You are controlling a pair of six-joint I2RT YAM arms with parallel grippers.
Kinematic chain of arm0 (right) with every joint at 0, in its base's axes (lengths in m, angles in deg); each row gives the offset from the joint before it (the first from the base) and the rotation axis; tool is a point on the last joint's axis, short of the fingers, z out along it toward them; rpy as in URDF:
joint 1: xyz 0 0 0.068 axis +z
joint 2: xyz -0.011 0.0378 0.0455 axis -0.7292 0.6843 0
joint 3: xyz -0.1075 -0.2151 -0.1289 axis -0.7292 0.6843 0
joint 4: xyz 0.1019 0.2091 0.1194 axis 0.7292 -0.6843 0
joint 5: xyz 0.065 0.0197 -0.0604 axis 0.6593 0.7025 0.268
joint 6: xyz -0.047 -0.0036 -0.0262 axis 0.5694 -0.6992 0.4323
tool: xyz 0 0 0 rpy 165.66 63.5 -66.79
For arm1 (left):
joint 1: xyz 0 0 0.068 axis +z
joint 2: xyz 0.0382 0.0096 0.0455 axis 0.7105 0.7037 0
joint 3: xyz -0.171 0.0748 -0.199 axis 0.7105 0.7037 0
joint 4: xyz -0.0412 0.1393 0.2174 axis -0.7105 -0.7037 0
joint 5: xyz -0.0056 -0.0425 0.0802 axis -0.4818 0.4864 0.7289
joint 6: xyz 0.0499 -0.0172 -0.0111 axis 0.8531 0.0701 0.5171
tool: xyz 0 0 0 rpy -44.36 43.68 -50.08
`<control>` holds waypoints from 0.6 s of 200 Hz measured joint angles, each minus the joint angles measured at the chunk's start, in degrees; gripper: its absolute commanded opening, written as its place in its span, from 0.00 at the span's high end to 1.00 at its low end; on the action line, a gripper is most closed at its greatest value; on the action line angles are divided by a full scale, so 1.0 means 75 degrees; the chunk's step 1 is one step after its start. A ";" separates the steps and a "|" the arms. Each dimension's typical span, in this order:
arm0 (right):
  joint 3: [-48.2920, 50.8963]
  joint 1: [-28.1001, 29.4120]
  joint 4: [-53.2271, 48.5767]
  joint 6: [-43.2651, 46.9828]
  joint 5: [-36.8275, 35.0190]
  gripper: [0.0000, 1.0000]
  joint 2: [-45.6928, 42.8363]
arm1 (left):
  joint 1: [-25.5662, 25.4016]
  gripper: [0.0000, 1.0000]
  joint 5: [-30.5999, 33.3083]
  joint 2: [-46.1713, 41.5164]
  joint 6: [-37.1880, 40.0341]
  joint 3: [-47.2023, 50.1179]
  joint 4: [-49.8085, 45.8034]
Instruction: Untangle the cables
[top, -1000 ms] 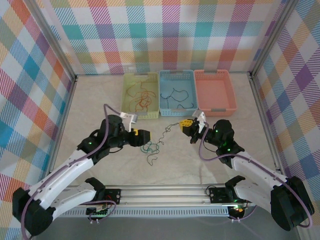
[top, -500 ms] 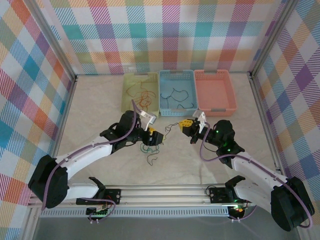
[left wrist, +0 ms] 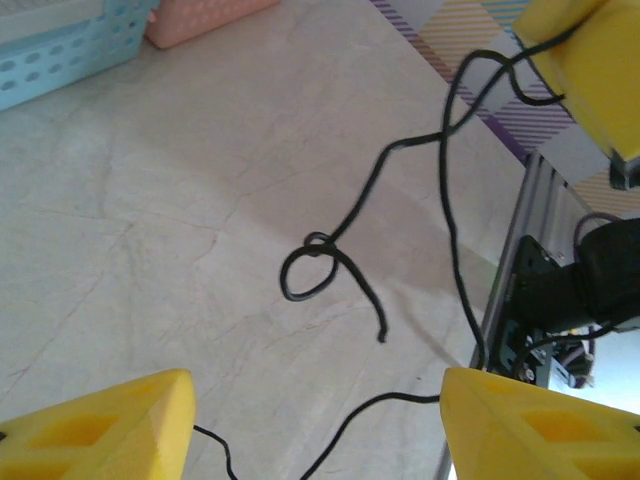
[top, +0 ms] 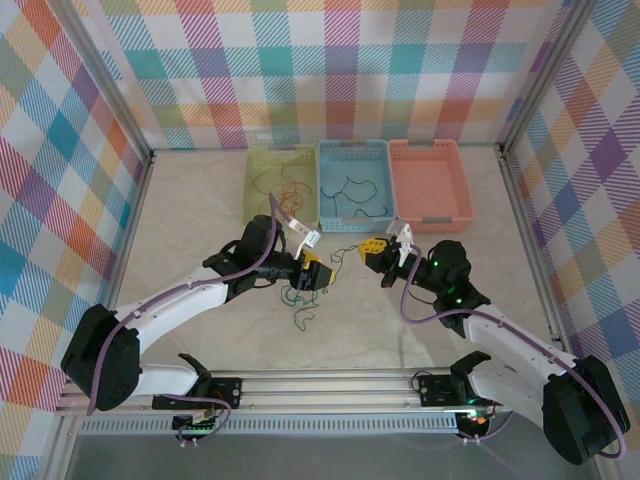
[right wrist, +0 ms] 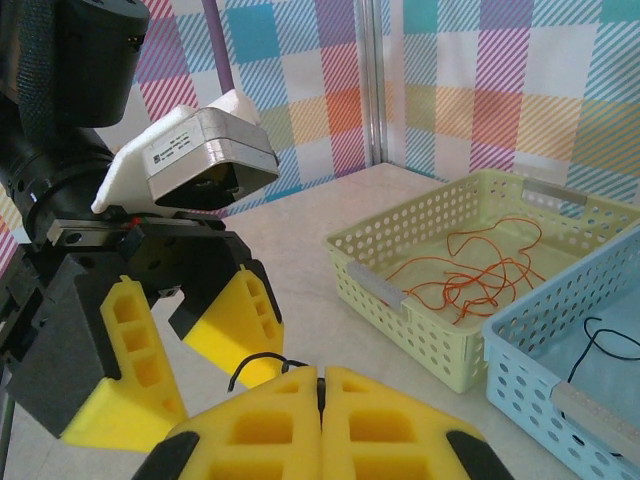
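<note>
Risk of cinching: with the right gripper (right wrist: 320, 385) clamped on the black cable (left wrist: 318, 262), whose loose knot lies midway between the side edges of the desk (top: 190, 220), just ahead of the left gripper (left wrist: 318, 425) with its fingers apart, pulling away from the knot could tighten it.

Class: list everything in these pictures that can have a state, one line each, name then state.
left end effector, open
right end effector, shut on the black cable
black cable, looped into a loose knot, one end pinched
green cable, tangled on the table
yellow-green basket, holding orange cables
blue basket, holding black cables
pink basket, empty
</note>
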 measured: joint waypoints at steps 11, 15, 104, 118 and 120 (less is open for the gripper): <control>0.0000 0.0000 0.0003 -0.0012 0.0000 1.00 -0.0006 | 0.0000 0.31 -0.0149 0.0012 0.0000 0.0000 0.0003; 0.0000 0.0000 0.0000 -0.0012 -0.0003 1.00 -0.0009 | 0.0000 0.30 -0.0201 0.0017 0.0000 0.0000 0.0009; 0.0096 0.0000 0.0029 -0.0079 -0.0055 1.00 -0.0152 | -0.0058 0.34 -0.0790 0.0356 -0.0035 -0.0087 0.0154; 0.0114 0.0000 0.0029 -0.0134 -0.0058 1.00 -0.0152 | -0.0117 0.35 -0.0775 0.0475 -0.0044 -0.0137 0.0195; 0.0114 0.0000 0.0029 -0.0137 -0.0058 1.00 -0.0154 | -0.0125 0.36 -0.0775 0.0490 -0.0044 -0.0149 0.0198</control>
